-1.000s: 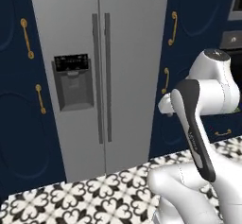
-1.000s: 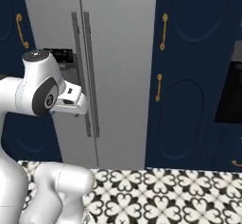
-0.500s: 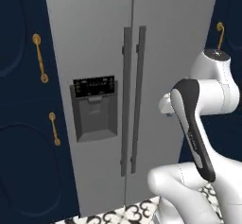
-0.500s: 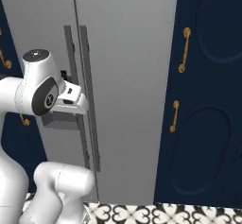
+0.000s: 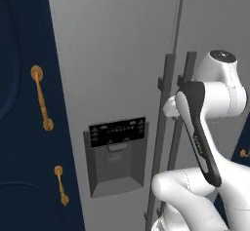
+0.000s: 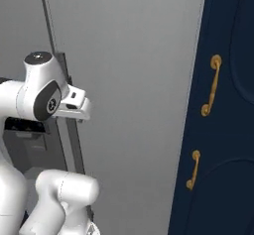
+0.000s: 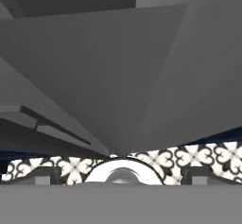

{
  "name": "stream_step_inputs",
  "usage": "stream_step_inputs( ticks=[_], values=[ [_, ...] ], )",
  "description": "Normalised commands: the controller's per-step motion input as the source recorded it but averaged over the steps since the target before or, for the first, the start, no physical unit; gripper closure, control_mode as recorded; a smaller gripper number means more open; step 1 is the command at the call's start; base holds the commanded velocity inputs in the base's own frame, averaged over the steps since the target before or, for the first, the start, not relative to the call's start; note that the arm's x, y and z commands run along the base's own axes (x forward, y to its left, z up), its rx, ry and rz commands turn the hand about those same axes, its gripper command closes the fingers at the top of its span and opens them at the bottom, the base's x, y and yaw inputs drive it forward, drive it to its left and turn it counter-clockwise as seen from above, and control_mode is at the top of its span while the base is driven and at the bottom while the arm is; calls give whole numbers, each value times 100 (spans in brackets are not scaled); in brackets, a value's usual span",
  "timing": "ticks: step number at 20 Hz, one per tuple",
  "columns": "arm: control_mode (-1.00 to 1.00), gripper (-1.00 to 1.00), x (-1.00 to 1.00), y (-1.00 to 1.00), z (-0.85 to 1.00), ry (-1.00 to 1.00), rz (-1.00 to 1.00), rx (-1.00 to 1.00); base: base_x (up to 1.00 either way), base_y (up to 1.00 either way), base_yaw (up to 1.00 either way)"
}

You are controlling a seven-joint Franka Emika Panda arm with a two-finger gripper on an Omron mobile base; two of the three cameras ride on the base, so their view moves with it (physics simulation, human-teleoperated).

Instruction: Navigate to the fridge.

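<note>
You are looking at the fridge (image 5: 117, 69) standing directly ahead of the base and very close, its light-grey doors taking up most of the left base view and the left and middle of the right base view (image 6: 129, 80). Its two long vertical bar handles (image 5: 163, 127) are running down the centre seam, just beside the arm's raised white link. The dark grey dispenser panel (image 5: 117, 157) is sitting low in the left-hand door, with a row of small markings along its top strip and a recess below.

To the left of the fridge, a navy cabinet (image 5: 24, 127) is showing two gold handles (image 5: 41, 98), one above the other. On the right side, another navy cabinet (image 6: 223, 130) is flanking the fridge, also carrying two gold handles (image 6: 211, 85).

In the hand view, the camera is facing the grey fridge surface (image 7: 142, 67) at a steep angle, and a strip of black-and-white patterned floor tile (image 7: 198, 157) is showing beneath it. The gripper (image 7: 120, 173) is appearing as two dark fingertips at the bottom of that view, well apart and with nothing between them, so it is probably spread wide, though the tips are barely visible.
</note>
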Motion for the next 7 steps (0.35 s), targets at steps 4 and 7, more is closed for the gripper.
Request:
stream_step_inputs(
  ticks=[4, 7],
  values=[
    [100, -100, 0, 0, 0, 0, 0, 0, 100, 0, 5],
    [100, -100, 0, 0, 0, 0, 0, 0, 100, 0, 10]
  ],
)
